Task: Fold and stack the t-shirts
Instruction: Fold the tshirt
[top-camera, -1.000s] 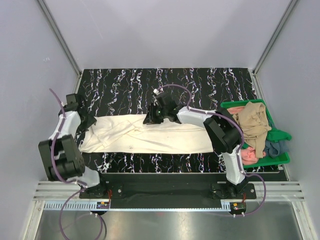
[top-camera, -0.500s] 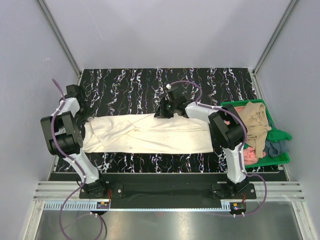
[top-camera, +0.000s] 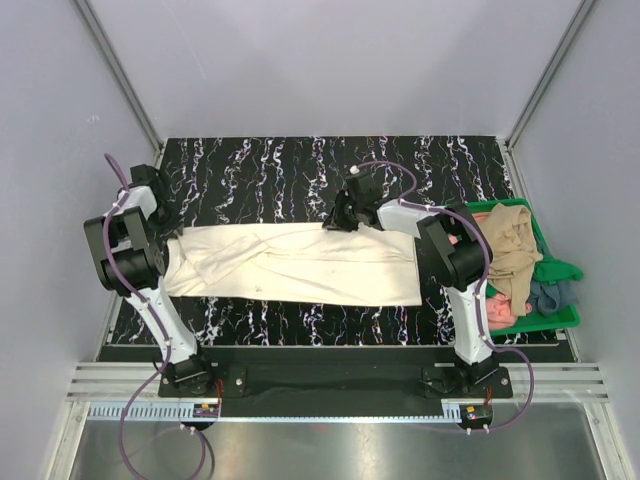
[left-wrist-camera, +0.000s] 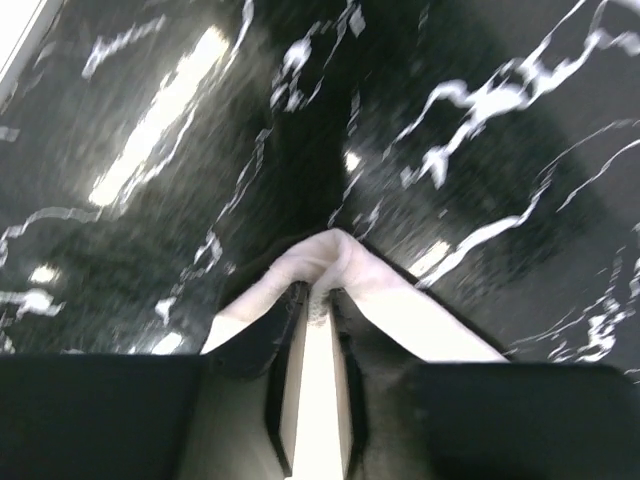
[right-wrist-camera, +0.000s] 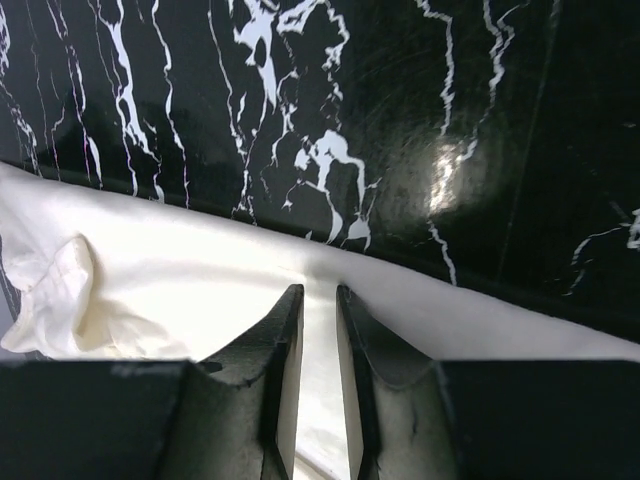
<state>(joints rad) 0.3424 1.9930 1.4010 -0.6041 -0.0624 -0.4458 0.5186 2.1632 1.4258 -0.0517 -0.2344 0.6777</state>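
A large cream t-shirt (top-camera: 300, 265) lies spread lengthwise across the black marbled table. My left gripper (top-camera: 166, 234) is at the shirt's far left corner. In the left wrist view the left gripper (left-wrist-camera: 318, 292) is shut on a bunched fold of that cream cloth (left-wrist-camera: 335, 255). My right gripper (top-camera: 333, 224) sits at the shirt's far edge, right of the middle. In the right wrist view the right gripper (right-wrist-camera: 318, 296) has its jaws nearly together, with the edge of the cream cloth (right-wrist-camera: 150, 290) just beyond their tips.
A green bin (top-camera: 562, 270) stands at the table's right edge. It holds a tan shirt (top-camera: 505, 245), a salmon-pink one (top-camera: 497, 312) and a grey-blue one (top-camera: 550, 296). Bare marbled table (top-camera: 250, 175) lies beyond the shirt. Grey walls enclose the table.
The left jaws have closed on the shirt's left corner as that arm moved back. The right gripper has moved right and farther back along the cloth edge. The shirt lies flatter.
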